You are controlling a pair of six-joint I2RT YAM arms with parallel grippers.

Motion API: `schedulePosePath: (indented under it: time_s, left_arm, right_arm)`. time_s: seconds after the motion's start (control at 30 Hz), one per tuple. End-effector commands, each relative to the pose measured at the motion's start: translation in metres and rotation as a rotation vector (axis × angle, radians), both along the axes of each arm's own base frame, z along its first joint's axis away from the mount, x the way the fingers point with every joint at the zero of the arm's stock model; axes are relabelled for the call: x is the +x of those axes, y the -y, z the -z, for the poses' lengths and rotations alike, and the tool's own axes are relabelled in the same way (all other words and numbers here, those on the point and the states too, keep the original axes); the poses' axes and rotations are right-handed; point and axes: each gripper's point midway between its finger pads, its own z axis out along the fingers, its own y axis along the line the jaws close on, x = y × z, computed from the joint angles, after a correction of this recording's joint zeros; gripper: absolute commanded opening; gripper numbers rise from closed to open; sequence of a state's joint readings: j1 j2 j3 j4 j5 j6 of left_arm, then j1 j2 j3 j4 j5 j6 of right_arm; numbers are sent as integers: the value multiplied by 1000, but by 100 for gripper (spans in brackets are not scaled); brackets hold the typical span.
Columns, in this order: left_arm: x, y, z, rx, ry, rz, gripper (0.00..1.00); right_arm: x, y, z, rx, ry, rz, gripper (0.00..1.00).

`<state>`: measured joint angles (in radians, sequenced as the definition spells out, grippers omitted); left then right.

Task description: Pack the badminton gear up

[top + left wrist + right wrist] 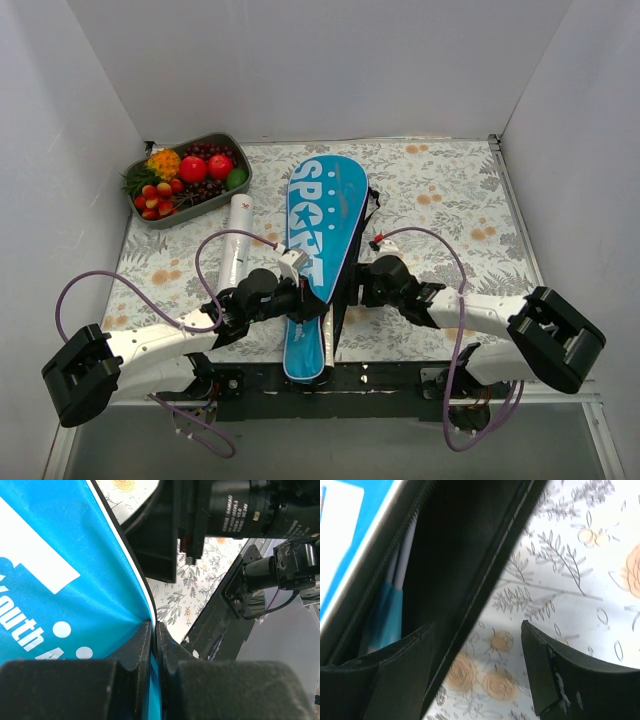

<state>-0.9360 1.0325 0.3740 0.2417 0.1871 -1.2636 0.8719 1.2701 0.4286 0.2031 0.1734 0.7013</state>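
The blue "SPORT" bag (pixel 318 240) lies lengthways in the middle of the table, its handle end towards me. My left gripper (pixel 302 298) is shut on the bag's blue fabric edge (pixel 60 580); the jaws pinch a fold of it. My right gripper (pixel 357 283) is open at the bag's right side, next to the black strap (pixel 372 215). In the right wrist view the bag's black side panel (pixel 455 555) gapes, and light-blue and white racket parts (pixel 387 615) show inside. The white shuttlecock tube (pixel 236 245) lies on the table left of the bag.
A grey tray (pixel 243 163) of colourful fruit stands at the far left. White walls enclose the table on three sides. The flowered cloth (pixel 450 210) covers the table. Purple cables loop over both arms.
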Motion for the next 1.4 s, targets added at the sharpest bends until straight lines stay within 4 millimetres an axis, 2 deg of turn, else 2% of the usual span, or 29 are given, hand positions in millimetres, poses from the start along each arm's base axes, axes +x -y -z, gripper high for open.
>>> schedulePosePath:
  time_s: [0.0,0.07,0.33,0.43,0.47,0.53,0.57,0.67,0.73,0.77,0.87,0.97,1.0,1.07,1.1,1.17,1.2,1.27,1.3,1.37]
  left_arm:
    - [-3,9,-30,-87,61,44,0]
    - [-3,9,-31,-87,68,46,0]
    - [-6,11,-33,-104,61,70,0]
    - [-8,12,-31,-105,56,81,0]
    - [-9,12,-32,-108,56,81,0]
    - [-10,12,-30,-106,53,84,0]
    - [-10,11,-30,-107,52,83,0]
    - [-10,11,-30,-109,51,84,0]
    - [-11,10,-30,-110,50,88,0]
    - [-11,10,-31,-111,52,86,0]
    - [-11,10,-34,-110,57,89,0]
    - [-10,9,-38,-108,65,80,0]
    - [-9,8,-38,-101,65,76,0]
    - [-7,8,-48,-115,83,69,0]
    - [-7,8,-50,-117,85,69,0]
    - [-5,8,-60,-137,98,59,0]
    - [-5,8,-64,-147,105,57,0]
    - [-4,9,-74,-172,111,54,0]
    - [-3,10,-80,-184,118,49,0]
    - [-1,11,-87,-203,110,39,0]
  right_arm:
    - [24,-17,-6,9,33,30,76]
    - [27,-21,-1,14,22,34,76]
    - [23,-26,38,9,-95,68,70]
    - [21,-26,48,1,-128,76,59]
    - [21,-26,51,-5,-137,79,51]
    - [19,-23,59,-22,-156,86,44]
    - [18,-22,61,-28,-163,88,35]
    - [16,-20,68,-35,-177,95,20]
    - [15,-20,73,-44,-186,95,15]
    - [15,-19,74,-48,-191,95,2]
    - [15,-17,78,-61,-192,94,1]
    - [16,-9,74,-84,-163,104,1]
    - [19,-6,66,-87,-139,105,1]
    - [19,8,61,-149,-116,120,1]
    - [23,9,47,-141,-83,125,1]
    - [24,24,37,-216,-48,124,1]
    - [28,24,19,-204,-9,126,1]
    - [27,40,8,-281,16,111,1]
    - [32,38,-14,-263,60,113,1]
    - [30,52,-26,-336,84,92,1]
